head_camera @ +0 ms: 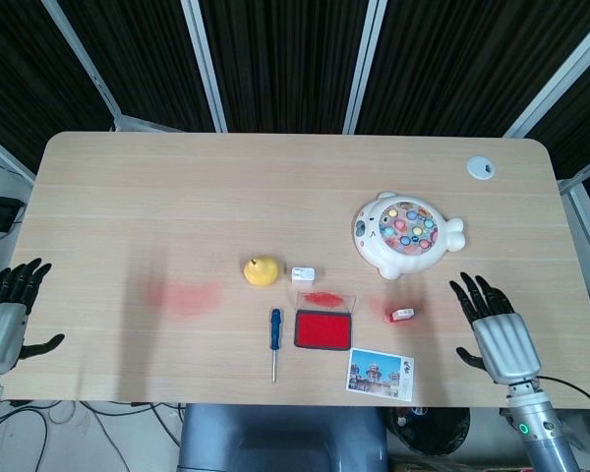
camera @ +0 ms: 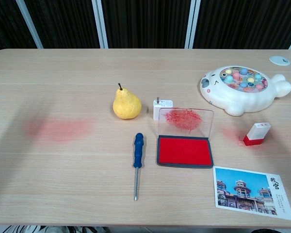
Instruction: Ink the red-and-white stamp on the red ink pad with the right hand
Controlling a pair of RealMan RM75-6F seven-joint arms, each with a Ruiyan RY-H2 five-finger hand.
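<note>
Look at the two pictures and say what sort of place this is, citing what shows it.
Probably a robot lab or test bench, not a home: a plain wooden table with a cable port, dark ribbed wall panels behind, and robot hands at the near edge, such as the right hand.

**Silver palms, black fingers**

Both hands shared one build. The right hand (head_camera: 496, 332) had a ribbed, silver-grey metal back and slim black fingers (head_camera: 473, 291). Below it sat a grey cylindrical wrist carrying a small green light. The left hand (head_camera: 4, 320) showed the same silver shell and black fingers at the frame's edge.
</note>
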